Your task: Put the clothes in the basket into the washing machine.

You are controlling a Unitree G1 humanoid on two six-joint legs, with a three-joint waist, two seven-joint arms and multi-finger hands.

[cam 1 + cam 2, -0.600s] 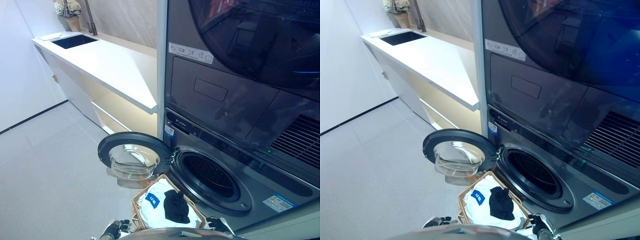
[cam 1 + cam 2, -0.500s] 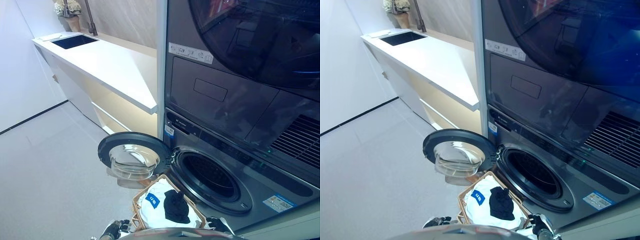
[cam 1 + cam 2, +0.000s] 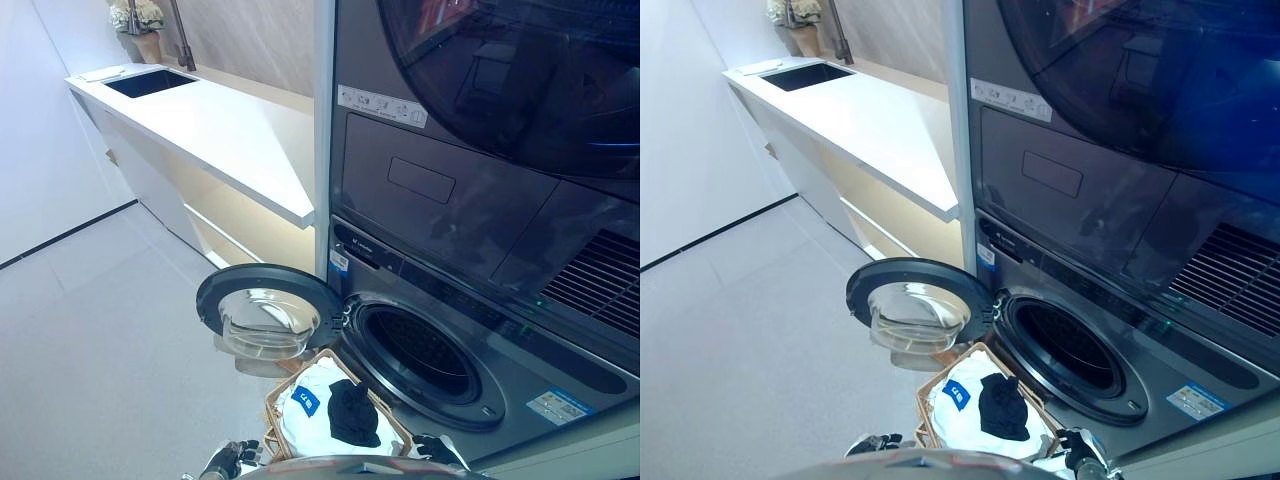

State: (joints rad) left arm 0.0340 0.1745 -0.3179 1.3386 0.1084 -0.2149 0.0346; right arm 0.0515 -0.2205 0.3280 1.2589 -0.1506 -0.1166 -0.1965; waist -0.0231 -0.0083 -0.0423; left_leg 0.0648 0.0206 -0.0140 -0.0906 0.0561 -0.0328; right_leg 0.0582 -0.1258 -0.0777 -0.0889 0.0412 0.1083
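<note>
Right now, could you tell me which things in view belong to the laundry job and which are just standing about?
Part of the job: wicker basket; white garment and black garment in it; washing machine with its open door; left hand and right hand, low by the basket.

Just there: white counter, sink, tap, vase of flowers, upper appliance.

Washing machines: one [image 3: 440,370], door [image 3: 268,312] swung open, ahead of the hands.
Upper stacked units: one [image 3: 500,90], above the machine.
Baskets: one [image 3: 932,392], between and just beyond the hands.
Garments in it: two showed, one white [image 3: 300,420] and one black [image 3: 350,412].
Hands: two, the left [image 3: 225,460] and the right [image 3: 1076,445].
Countertops: one [image 3: 215,125], with one sink [image 3: 150,82] and one faucet [image 3: 180,35].
</note>
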